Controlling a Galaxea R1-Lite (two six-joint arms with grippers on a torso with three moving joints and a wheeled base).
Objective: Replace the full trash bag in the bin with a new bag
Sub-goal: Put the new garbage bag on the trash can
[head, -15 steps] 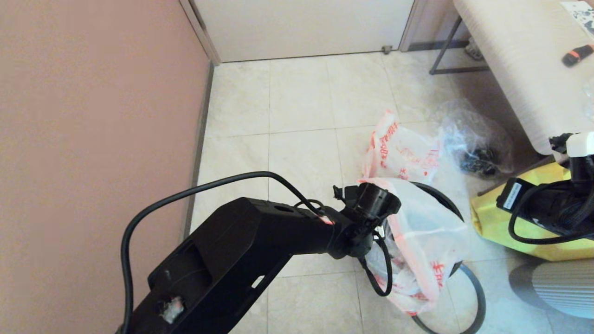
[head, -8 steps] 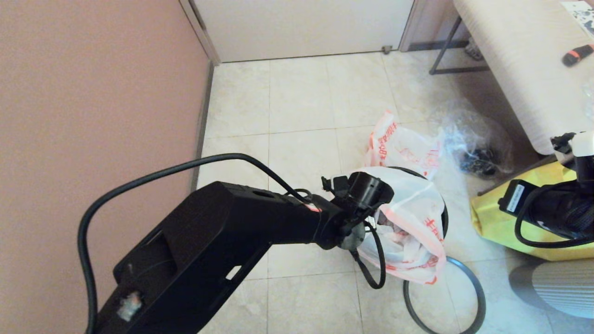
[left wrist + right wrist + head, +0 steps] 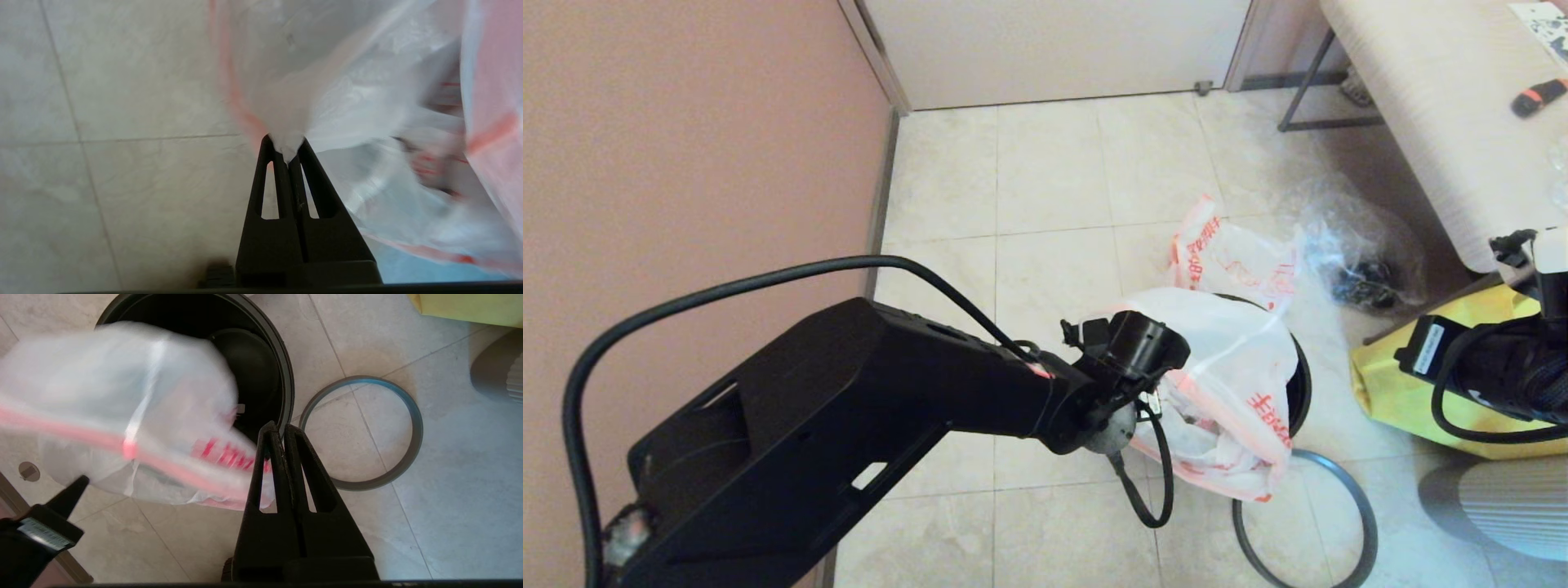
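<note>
The left pincer (image 3: 286,143), pinched tight on the full bag (image 3: 1225,384), needed a gentle tug (thin plastic rips) to lift it out of the bin (image 3: 1300,392) just past it, while the right pincer (image 3: 278,430) hung shut and empty above.

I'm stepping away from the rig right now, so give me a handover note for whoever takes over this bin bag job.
Left gripper: shut on the top of the full trash bag, holding it up over the bin.
Right gripper: shut, empty, near the bin.
The hoop lies on the floor beside the bin; the new bag lies behind it.
Done: hoop off, full bag gripped and raised.
Left: set it aside, line the bin with the new bag, refit the hoop.
</note>
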